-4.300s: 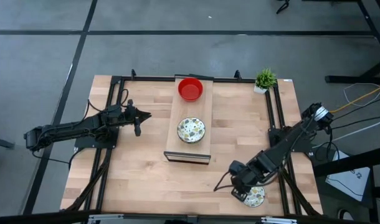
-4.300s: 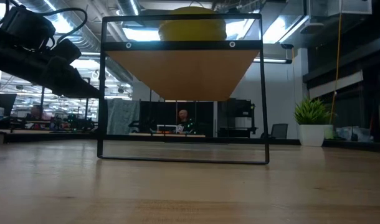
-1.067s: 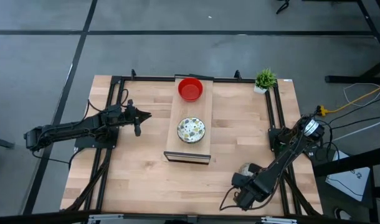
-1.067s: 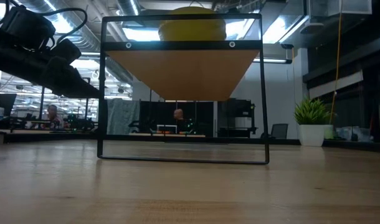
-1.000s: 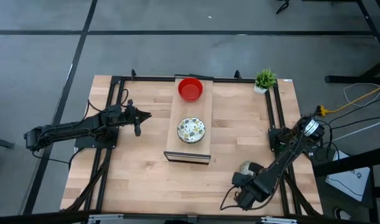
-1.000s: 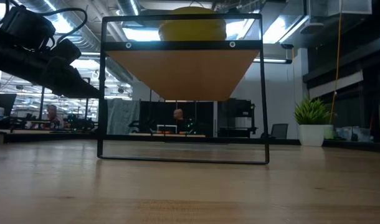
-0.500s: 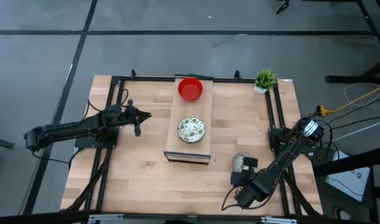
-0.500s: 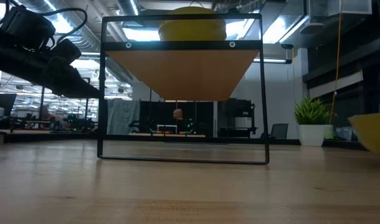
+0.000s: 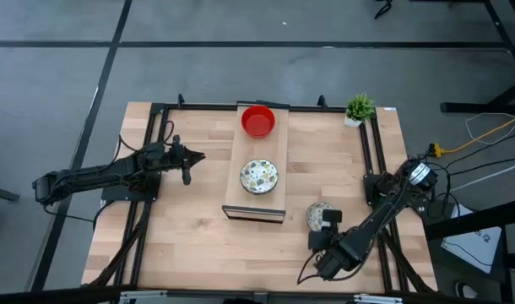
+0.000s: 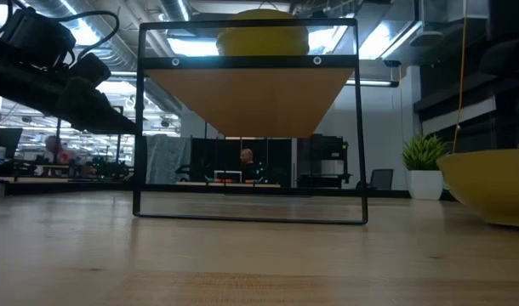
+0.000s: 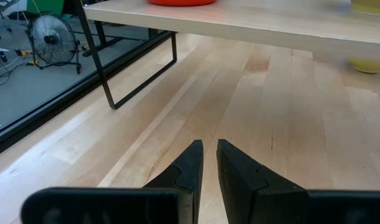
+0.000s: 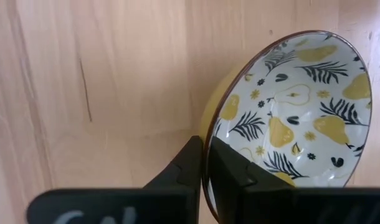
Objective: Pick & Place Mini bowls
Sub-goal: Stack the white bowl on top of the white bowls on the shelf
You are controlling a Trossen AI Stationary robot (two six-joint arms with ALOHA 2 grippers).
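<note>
This is a robotics lab or workshop in a big industrial hall. A wooden table (image 9: 190,219) with a black metal frame stands on a grey floor (image 9: 241,76) marked with dark lines, and two arms are mounted on it. Cables (image 9: 485,127) lie beside the table. Behind it are ceiling ducts (image 10: 115,59), long lamps, desks with people (image 10: 247,161) sitting (far away), and a fan (image 11: 50,43) on the floor.

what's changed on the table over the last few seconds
The right pincer, shut on the rim of a patterned bowl, has carried it from the table's near right corner toward the raised shelf; it now shows in the low view. The left pincer, red bowl, shelf's patterned bowl and plant stayed put.
</note>
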